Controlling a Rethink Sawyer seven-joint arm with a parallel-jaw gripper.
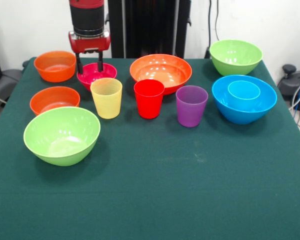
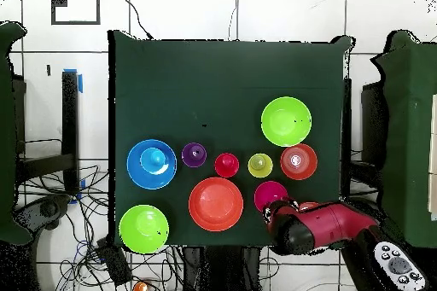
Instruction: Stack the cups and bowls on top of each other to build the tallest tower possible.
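My gripper is open, its fingers lowered at the far left rim of the small magenta bowl; in the overhead view it sits beside that bowl. In a row stand the yellow cup, red cup and purple cup. The light blue cup stands inside the large blue bowl. The wide orange bowl is behind the red cup. Two small orange bowls and a lime green bowl are at the left. A second lime green bowl is at the far right.
The green table has bare cloth on the side away from the robot. The black pedestal stands behind the wide orange bowl. A grey button panel is part of my arm.
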